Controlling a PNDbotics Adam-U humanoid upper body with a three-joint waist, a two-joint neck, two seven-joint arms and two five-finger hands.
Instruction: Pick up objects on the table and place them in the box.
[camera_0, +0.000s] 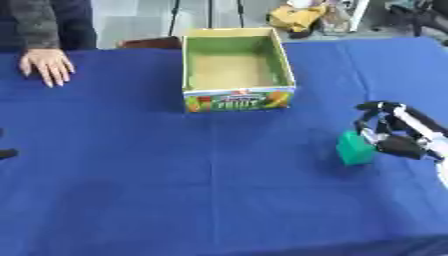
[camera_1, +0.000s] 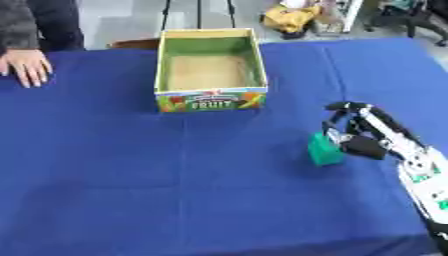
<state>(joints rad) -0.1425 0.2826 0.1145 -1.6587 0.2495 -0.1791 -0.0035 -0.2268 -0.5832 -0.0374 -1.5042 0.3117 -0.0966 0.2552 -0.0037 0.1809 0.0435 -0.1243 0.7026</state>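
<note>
The green block (camera_1: 325, 149) sits on the cloth just beside the curled fingers of the right hand (camera_1: 357, 136); it is judged light and rigid, best held across flat sides.

blue cloth (camera_0: 175, 190) covers my table edge to edge | person's hand (camera_0: 47, 66) flat on its far left corner, grey sleeve (camera_0: 35, 22) above | yellow bundle (camera_0: 297, 16) on floor beyond far edge
</note>
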